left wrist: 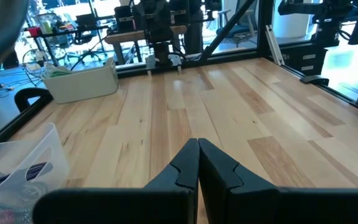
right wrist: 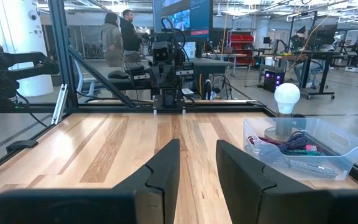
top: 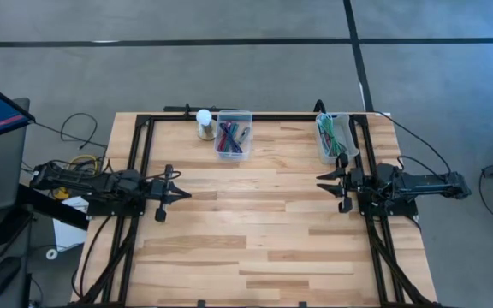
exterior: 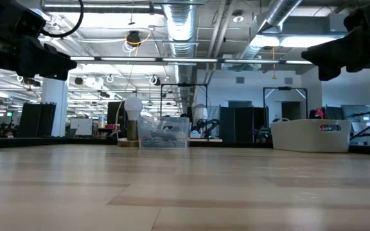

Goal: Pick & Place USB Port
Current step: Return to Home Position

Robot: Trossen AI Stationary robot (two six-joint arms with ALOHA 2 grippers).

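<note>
A clear plastic bin [top: 234,134] holding coloured cables stands at the table's far edge, also seen in the right wrist view [right wrist: 303,149]. I cannot pick out a single USB port among the cables. A white bin [top: 334,137] with green items stands at the far right. My left gripper [top: 185,195] hovers level over the table's left side, shut, with nothing in it [left wrist: 198,144]. My right gripper [top: 321,182] hovers level over the right side, facing the left one, its fingers open with nothing between them [right wrist: 197,146].
A white light bulb on a stand [top: 204,122] sits just left of the clear bin. Black frame rails [top: 140,171] run along the table's left, right and far edges. Bare wooden tabletop [top: 255,222] lies between the arms. People stand in the room beyond [right wrist: 120,34].
</note>
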